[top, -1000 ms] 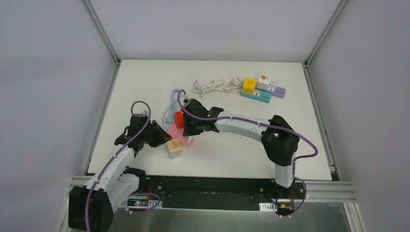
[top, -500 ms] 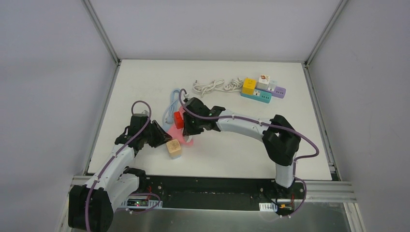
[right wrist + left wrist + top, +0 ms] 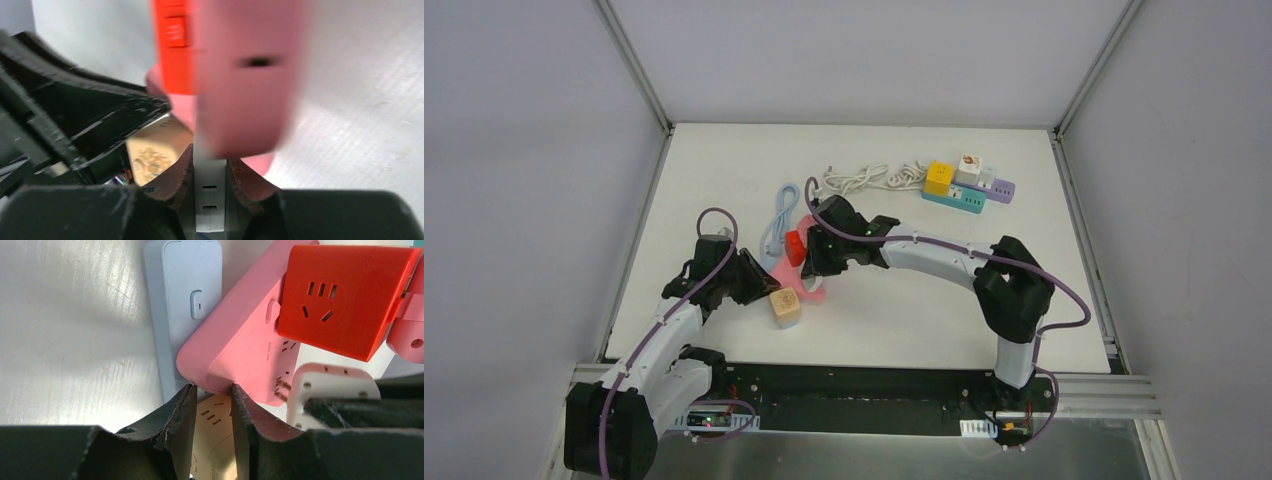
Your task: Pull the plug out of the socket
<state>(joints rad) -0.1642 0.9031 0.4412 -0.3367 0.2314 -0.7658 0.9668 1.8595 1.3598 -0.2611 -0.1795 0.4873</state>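
Note:
A pink power strip [image 3: 804, 280] lies mid-table with a red plug cube [image 3: 795, 247] on it and a tan plug cube [image 3: 783, 306] at its near end. My left gripper [image 3: 767, 288] reaches in from the left. In the left wrist view its fingertips [image 3: 187, 395] rest part open against the pink strip's end [image 3: 240, 350], and the tan cube [image 3: 215, 440] shows in the gap. My right gripper [image 3: 812, 265] is shut on a white plug [image 3: 209, 190] beside the pink strip. This plug also shows in the left wrist view [image 3: 330, 382]. Whether its pins are still in the strip is hidden.
A pale blue power strip [image 3: 182, 300] lies under and beside the pink one, its cable looping back [image 3: 774, 225]. At the back right, teal and purple strips [image 3: 969, 197] carry a yellow cube [image 3: 938, 177] and a white cube. A coiled white cable [image 3: 864, 178] lies left of them.
My right arm's wrist and elbow have drifted slightly right and back, still holding the white plug. The left arm, pink strip and tan cube stay put.

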